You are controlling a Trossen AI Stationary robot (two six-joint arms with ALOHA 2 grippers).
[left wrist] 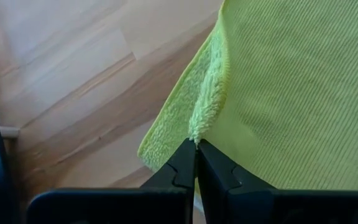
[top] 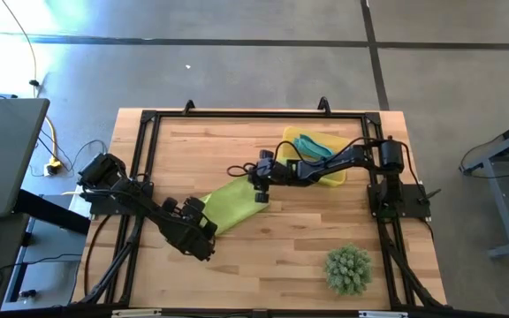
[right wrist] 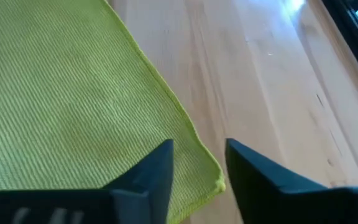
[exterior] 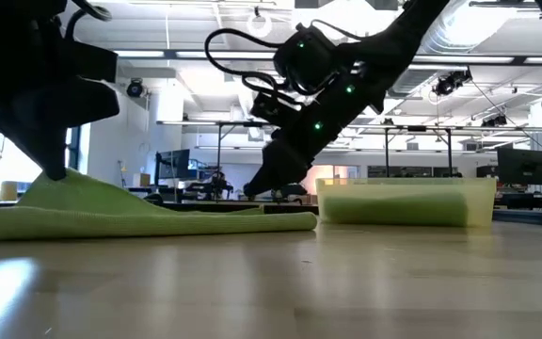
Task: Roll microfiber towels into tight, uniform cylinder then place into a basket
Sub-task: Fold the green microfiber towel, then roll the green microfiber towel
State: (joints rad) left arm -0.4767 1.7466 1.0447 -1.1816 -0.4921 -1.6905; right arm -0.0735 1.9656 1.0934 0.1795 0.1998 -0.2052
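A lime-green microfiber towel [top: 233,203] lies slantwise on the wooden table, between my two grippers. My left gripper [top: 205,227] is shut on the towel's near-left end, which rises a little in the low view [exterior: 64,184]. My right gripper [right wrist: 199,155] stands open at the towel's far-right corner [right wrist: 213,177], one finger on either side of it. I cannot tell whether it touches the cloth. The yellow basket [top: 338,179] sits at the back right with a teal towel [top: 312,146] in it. My left gripper pinches the towel's fluffy turned-up edge [left wrist: 199,124] between its two fingertips [left wrist: 182,165]. The fingers slant down from the near left. The held end is raised off the table, and the rest of the towel [exterior: 205,221] lies flat on the wood.
A spiky green ball plant [top: 349,269] stands near the front right. A black frame [top: 237,115] runs around the tabletop. Bare wood lies in front of the towel and behind it.
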